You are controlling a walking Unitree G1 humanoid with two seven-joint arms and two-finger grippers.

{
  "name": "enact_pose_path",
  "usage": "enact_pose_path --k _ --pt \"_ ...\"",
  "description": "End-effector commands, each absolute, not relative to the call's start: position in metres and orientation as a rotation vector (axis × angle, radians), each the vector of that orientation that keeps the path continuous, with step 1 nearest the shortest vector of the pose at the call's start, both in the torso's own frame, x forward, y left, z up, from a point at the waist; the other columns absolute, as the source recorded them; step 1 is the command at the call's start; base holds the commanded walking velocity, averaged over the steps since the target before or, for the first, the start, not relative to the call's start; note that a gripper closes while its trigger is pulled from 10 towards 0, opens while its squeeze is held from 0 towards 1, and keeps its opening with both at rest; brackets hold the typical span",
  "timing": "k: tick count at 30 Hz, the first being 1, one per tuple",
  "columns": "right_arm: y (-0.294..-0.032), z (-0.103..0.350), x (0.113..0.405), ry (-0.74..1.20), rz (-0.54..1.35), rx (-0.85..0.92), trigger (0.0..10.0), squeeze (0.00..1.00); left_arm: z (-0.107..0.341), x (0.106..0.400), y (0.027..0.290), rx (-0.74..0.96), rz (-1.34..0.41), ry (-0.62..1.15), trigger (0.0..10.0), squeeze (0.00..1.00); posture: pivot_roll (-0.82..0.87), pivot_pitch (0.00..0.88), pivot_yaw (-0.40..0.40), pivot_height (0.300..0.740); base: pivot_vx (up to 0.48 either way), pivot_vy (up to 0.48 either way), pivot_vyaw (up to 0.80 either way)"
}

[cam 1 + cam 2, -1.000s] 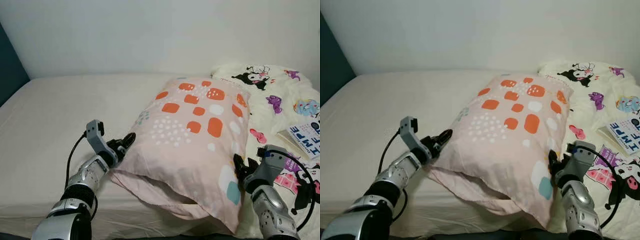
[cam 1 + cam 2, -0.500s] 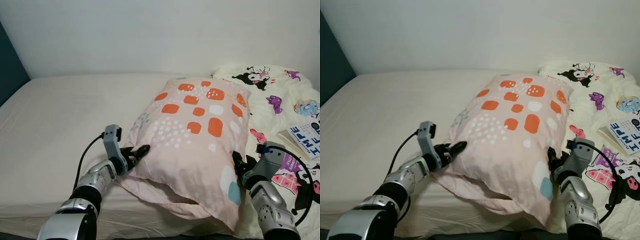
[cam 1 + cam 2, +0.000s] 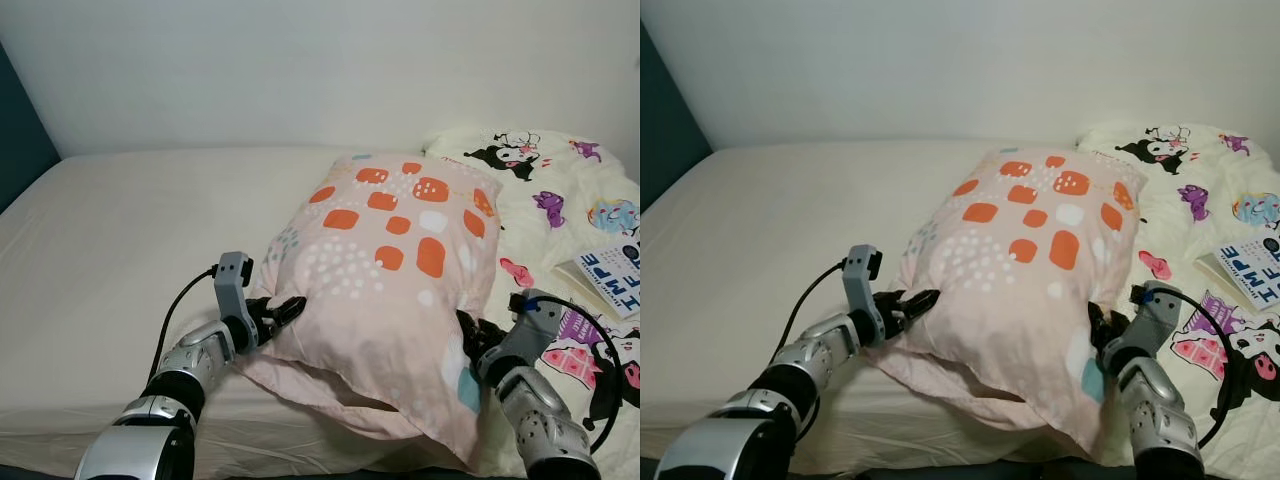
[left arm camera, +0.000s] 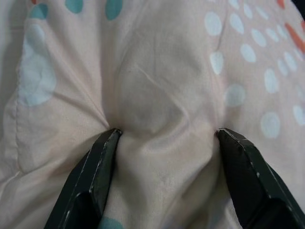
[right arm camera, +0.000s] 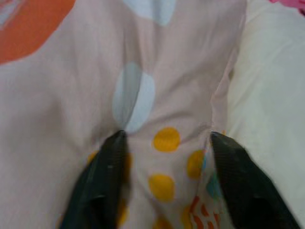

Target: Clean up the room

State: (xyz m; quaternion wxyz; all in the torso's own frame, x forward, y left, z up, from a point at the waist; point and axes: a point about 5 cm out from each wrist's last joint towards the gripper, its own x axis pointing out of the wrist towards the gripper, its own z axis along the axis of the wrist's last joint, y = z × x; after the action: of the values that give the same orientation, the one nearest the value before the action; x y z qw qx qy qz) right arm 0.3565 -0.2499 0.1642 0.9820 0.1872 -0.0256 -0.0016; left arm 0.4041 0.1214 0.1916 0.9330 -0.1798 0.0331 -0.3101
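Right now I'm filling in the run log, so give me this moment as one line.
pillow on bed | left claw open, pressed into its left edge | right claw open, pressed into its right edge | not lifted

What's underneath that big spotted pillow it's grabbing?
The pillow lies on the bed's cream sheet, its right side against the cartoon quilt. Whatever sits directly under it is covered.

Cream bed (image 3: 130, 230) spans the scene; plain white wall (image 3: 300, 70) behind; dark teal panel (image 3: 18, 130) far left; closed book (image 3: 606, 272) at right edge.
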Motion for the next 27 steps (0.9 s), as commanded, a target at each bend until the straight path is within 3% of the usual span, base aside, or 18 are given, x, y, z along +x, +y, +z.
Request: enact_pose_path --k 1,9,19,20,21,27 --pt "-0.238 0.151 0.350 -0.019 0.047 0.440 10.0 1.00 0.185 0.403 0.115 -0.462 -0.639 0.114 10.0 0.00 -0.01 0.379 0.001 0.567 0.000 0.000 0.00" --pt "-0.223 0.148 0.331 -0.090 0.095 0.580 10.0 1.00 0.200 0.407 0.119 -0.656 -0.625 0.075 10.0 0.00 0.00 0.380 0.007 0.567 0.000 0.000 0.00" --pt "-0.234 0.137 0.332 -0.028 0.079 0.544 10.0 1.00 0.189 0.397 0.093 -0.613 -0.827 0.155 10.0 0.00 0.00 0.383 0.019 0.567 0.000 0.000 0.00" --pt "-0.236 0.137 0.335 -0.021 0.071 0.537 10.0 0.58 0.188 0.396 0.091 -0.616 -0.844 0.161 10.0 0.00 0.00 0.385 0.021 0.567 0.000 0.000 0.00" --pt "-0.237 0.137 0.337 -0.017 0.067 0.537 10.0 0.00 0.187 0.395 0.090 -0.621 -0.857 0.165 10.0 0.00 0.00 0.385 0.021 0.567 0.000 0.000 0.00" --pt "-0.239 0.139 0.344 0.001 0.060 0.541 10.0 0.00 0.185 0.392 0.086 -0.633 -0.894 0.177 10.0 0.00 0.00 0.385 0.022 0.567 0.000 0.000 0.00"
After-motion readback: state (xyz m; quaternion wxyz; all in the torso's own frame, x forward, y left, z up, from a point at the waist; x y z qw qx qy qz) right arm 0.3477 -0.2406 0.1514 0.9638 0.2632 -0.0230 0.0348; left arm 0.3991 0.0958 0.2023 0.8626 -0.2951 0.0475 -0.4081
